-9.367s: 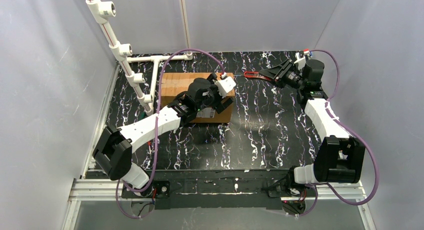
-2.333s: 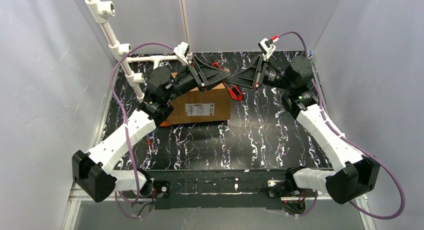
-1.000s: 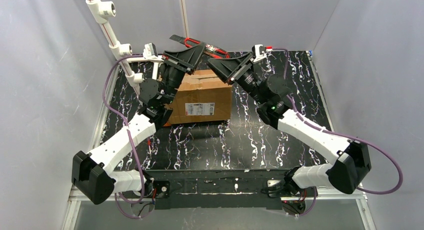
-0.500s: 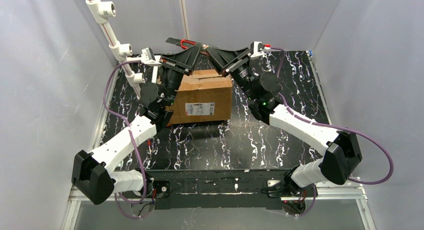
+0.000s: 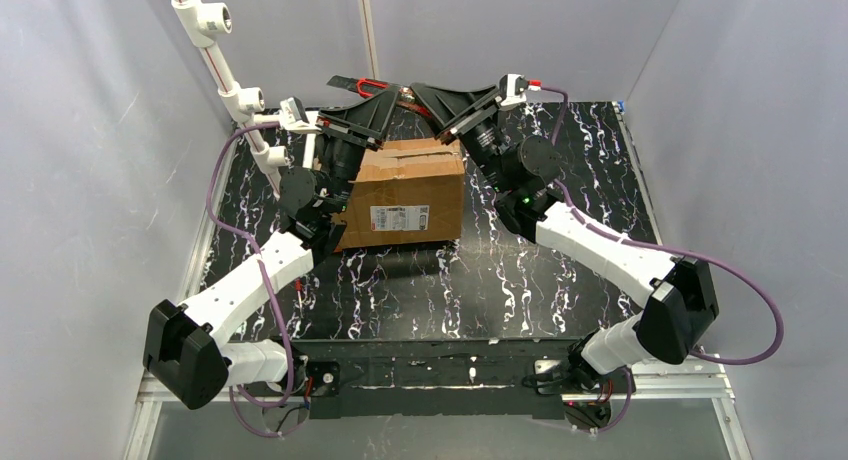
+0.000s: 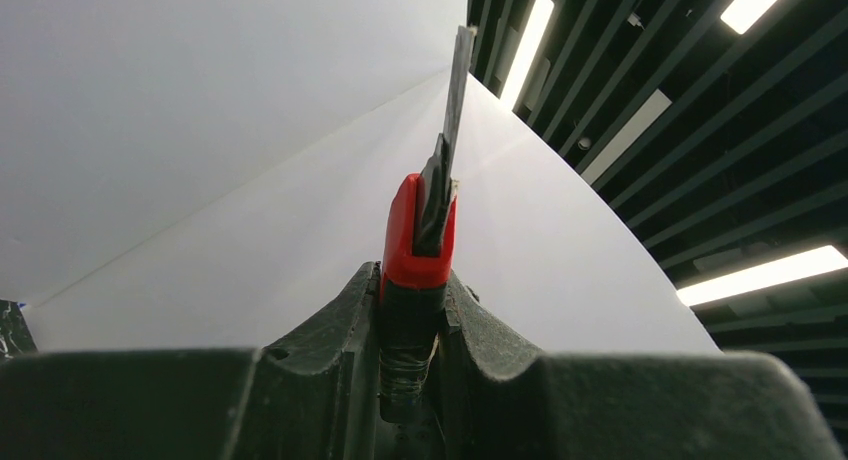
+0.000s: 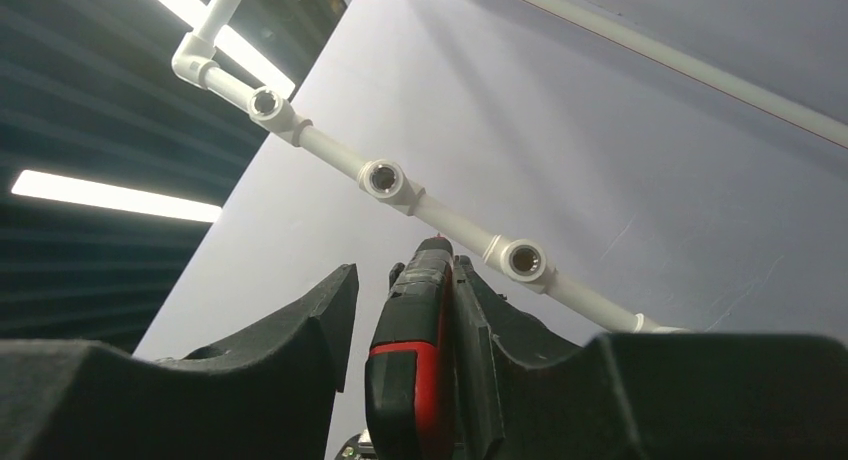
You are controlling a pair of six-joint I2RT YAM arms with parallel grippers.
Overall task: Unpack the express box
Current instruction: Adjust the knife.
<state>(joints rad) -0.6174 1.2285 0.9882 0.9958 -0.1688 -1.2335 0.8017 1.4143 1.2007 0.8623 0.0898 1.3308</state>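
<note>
Brown corrugated cardboard, closed on top as far as I can see: the express box (image 5: pixel 405 190) sits on the table (image 5: pixel 480 300) toward the back, left of centre, its white label (image 5: pixel 398 218) facing me. My left gripper (image 6: pixel 412 290) is clamped on the red-handled knife (image 6: pixel 420 240), blade (image 6: pixel 458 90) out, high above the box. My right gripper (image 7: pixel 400 280) stands open around the same handle, one finger against it, the other apart. I judge nothing unpacked yet: the cut, the flaps and the contents all remain.

Brown express box (image 5: pixel 400 175) with white label (image 5: pixel 398 218), black white-veined table (image 5: pixel 560 290), red-and-black cutter (image 6: pixel 418 242), white pipe frame (image 7: pixel 400 192)
</note>
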